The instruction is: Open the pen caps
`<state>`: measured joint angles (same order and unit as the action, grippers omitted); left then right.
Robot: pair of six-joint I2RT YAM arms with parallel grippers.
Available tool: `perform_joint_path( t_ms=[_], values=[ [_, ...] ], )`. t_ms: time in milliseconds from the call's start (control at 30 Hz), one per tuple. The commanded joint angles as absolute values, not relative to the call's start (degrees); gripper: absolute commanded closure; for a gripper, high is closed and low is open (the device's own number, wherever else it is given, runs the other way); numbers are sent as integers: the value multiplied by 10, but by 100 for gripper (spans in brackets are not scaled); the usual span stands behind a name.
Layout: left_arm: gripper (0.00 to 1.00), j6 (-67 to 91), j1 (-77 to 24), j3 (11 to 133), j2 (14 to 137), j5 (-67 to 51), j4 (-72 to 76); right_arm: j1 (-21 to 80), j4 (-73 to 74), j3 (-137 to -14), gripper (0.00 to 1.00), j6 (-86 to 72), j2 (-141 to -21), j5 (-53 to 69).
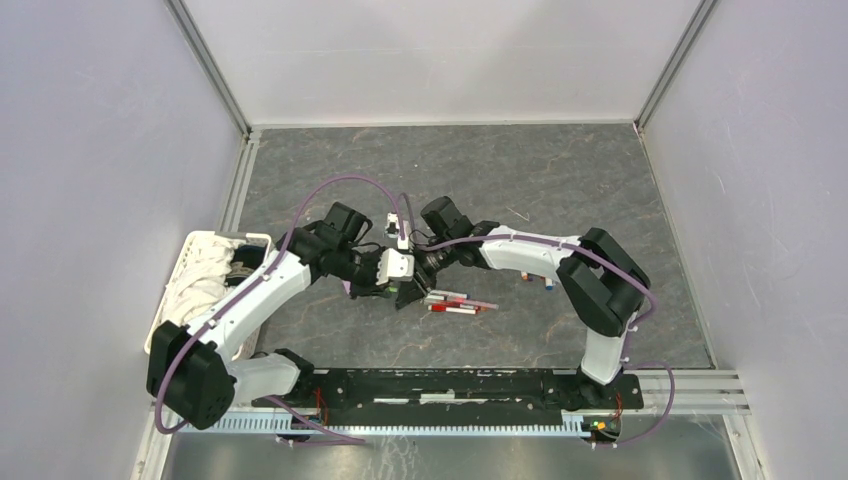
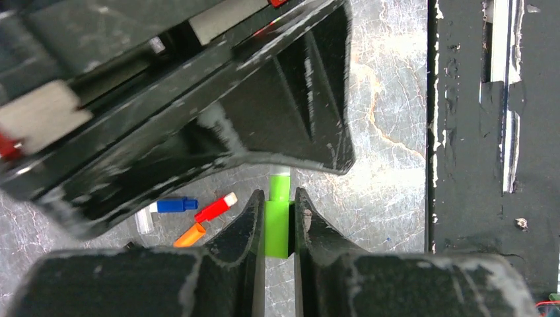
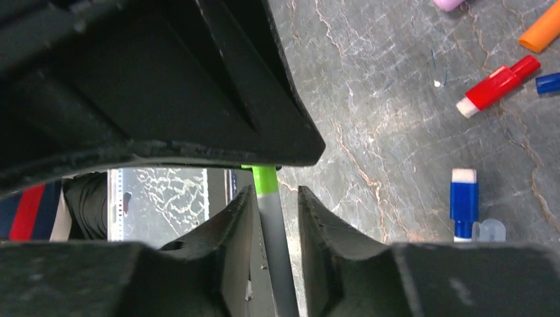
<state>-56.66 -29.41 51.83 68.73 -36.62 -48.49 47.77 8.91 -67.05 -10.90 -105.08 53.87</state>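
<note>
The 2 arms meet over the middle of the bench, their end effectors nose to nose with 1 pen between them.

The left end effector is clamped on the green cap. Both black fingers press flat against the cap's sides, and the cap stands upright between them. Above the cap a short green neck and a pale tip show, running up under the black body of the other arm.

The right end effector straddles the pen's grey barrel. Its jaws stand apart. The barrel lies close against 1 finger, and a strip of bench shows between it and the other finger, so it is not clamped. The barrel's green end points toward the left arm's fingers.

Loose pieces lie on the bench beside the grip. In the left wrist view there are a blue cap, a red cap with a white end, and an orange cap, all near one another but apart.

From above, a small bundle of pens lies just to the right of the end effectors. They are side by side and roughly parallel to the near edge.

At the bench's left edge sits a white basket holding bunched white cloth, with the left arm crossing its near corner.
</note>
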Motion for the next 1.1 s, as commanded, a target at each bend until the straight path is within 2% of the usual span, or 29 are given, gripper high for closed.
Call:
perform_joint_path(
  t_ms=[0,167,233,567,833,1000,1067],
  values=[
    [98,-590,-299,538,676,-371,-488,476,12,-706,70,-162,-1061,571],
    [98,-604,-299,535,676,-365,-498,475,35,-717,83,-152,-1071,570],
    [98,-605,-299,534,676,-361,-498,473,45,-716,100,-145,-1070,570],
    [98,-638,-283,530,681,-252,-474,437,106,-613,100,-84,-997,514],
    [98,-667,-200,564,720,-261,-478,409,149,-542,100,-48,-932,485],
    [98,-610,-199,537,730,-263,-399,374,153,-537,100,-47,-905,438],
    [98,-574,-199,513,746,-260,-346,335,136,-526,100,-73,-885,361]
  ],
)
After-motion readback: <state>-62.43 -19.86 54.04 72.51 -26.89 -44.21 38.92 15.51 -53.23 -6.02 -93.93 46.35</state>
